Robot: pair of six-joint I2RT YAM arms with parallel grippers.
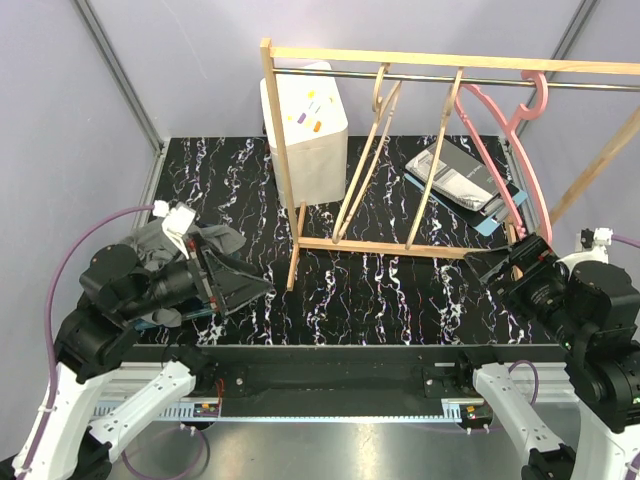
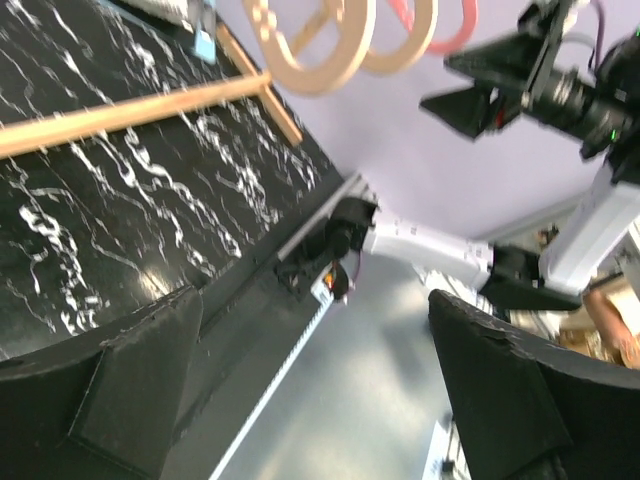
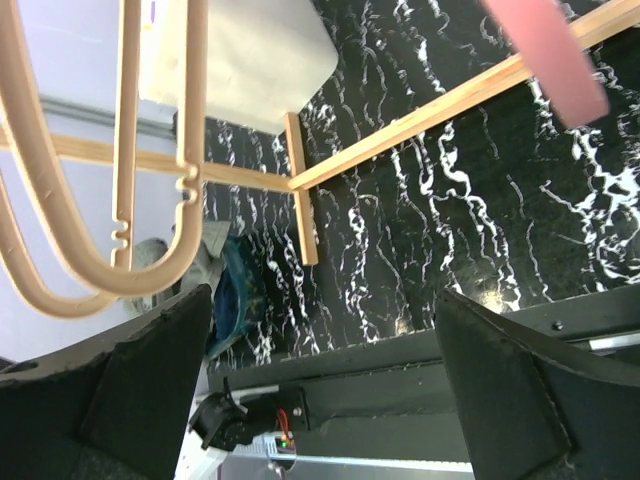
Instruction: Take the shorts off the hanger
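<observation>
The wooden rack point(image 1: 400, 60) carries two bare wooden hangers point(image 1: 375, 150) and a bare pink hanger point(image 1: 495, 130). No cloth hangs on any of them. A pile of shorts lies at the table's left, partly under my left arm: grey cloth point(image 1: 195, 243) on top, a blue-teal edge point(image 1: 160, 318) below. The right wrist view shows the grey cloth point(image 3: 150, 255) and the blue-teal cloth point(image 3: 235, 300). I cannot tell the navy pair apart. My left gripper point(image 1: 245, 285) is open and empty, right of the pile. My right gripper point(image 1: 500, 262) is open and empty, by the rack's right foot.
A white bag point(image 1: 305, 125) stands behind the rack's left post. A grey and black flat packet point(image 1: 460, 175) with a blue tag lies at the back right. The rack's base bar point(image 1: 390, 247) crosses the middle of the black marbled table point(image 1: 400, 290).
</observation>
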